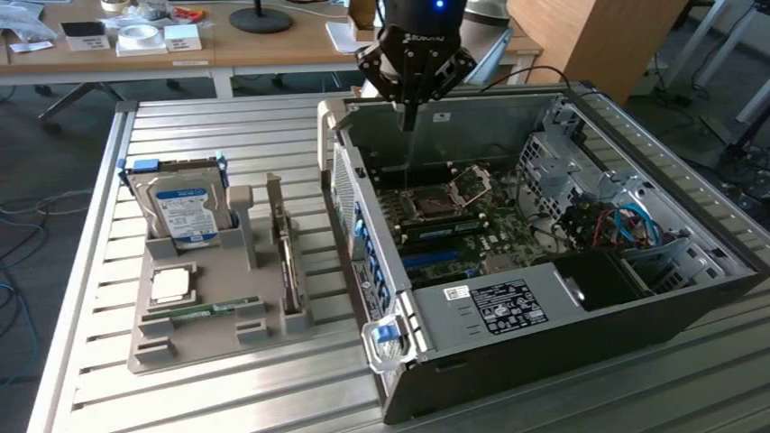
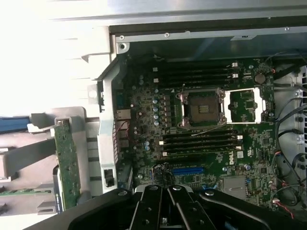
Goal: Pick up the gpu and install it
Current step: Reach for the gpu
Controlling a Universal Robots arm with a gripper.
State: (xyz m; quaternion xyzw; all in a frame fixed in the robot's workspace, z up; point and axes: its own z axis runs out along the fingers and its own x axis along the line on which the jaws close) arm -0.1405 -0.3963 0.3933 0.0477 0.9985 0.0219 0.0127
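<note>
The slatted grey metal worktop (image 1: 216,126) carries two main things. A black computer tower case (image 1: 578,338) lies open on its side over the half toward the exterior view's right, its green motherboard (image 1: 470,225) bare and facing up. A grey moulded parts holder (image 1: 205,338) sits near the worktop's edge at the exterior view's left. The gpu (image 1: 287,262), a thin dark rectangular card, stands upright on its long edge in a slot along the side of the holder nearest the case, untouched. The black pincer (image 1: 409,113) hangs above the far end of the open case, over the motherboard, with its jaws pressed together and nothing between them. It is well apart from the card. By my reading the pick-up step has not yet begun. A grasp would call for the jaws parted and lined up squarely across the card's thin top edge, clear of the holder's walls beside it.
</note>
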